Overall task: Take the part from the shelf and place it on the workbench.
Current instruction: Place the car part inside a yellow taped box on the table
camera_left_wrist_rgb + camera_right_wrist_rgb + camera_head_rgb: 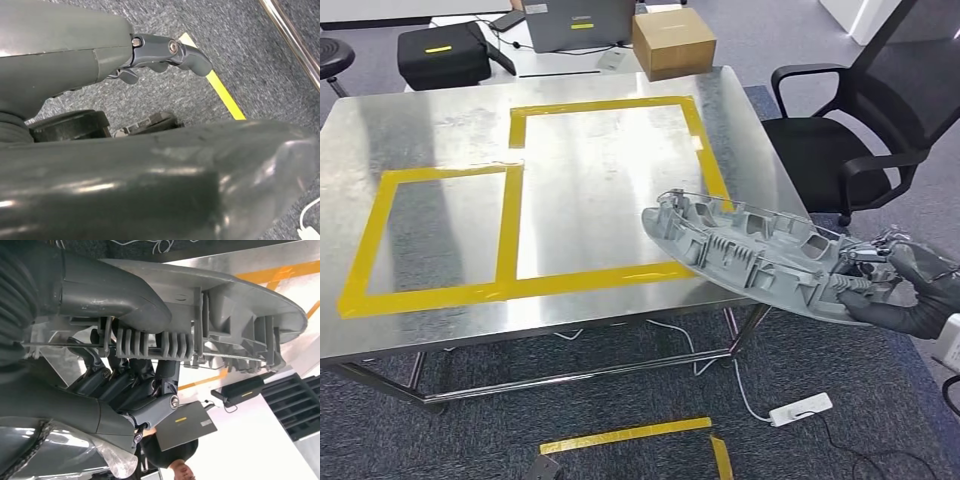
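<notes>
Right now right hand (905, 290) grips grey part (743, 250) over the steel workbench (433, 120) corner, yellow tape outlines on top. Left hand (166, 55) hangs over grey carpet, fingers seemingly loose, holding nothing

The right hand (905, 290) holds the part (750, 250) by its near end; the part stretches leftward from the hand and reaches over the near right corner of the counter (433, 130). Tape outlines (509, 215) lie on the counter, left of the hand. A chair (848, 140) stands beyond the hand, just beside the counter's right edge. A box (673, 42), a laptop (576, 22) and a bag (444, 55) sit behind the counter. A power strip (801, 409) lies on the floor below the hand. The left hand (166, 55) hangs above the floor tape (222, 92).
</notes>
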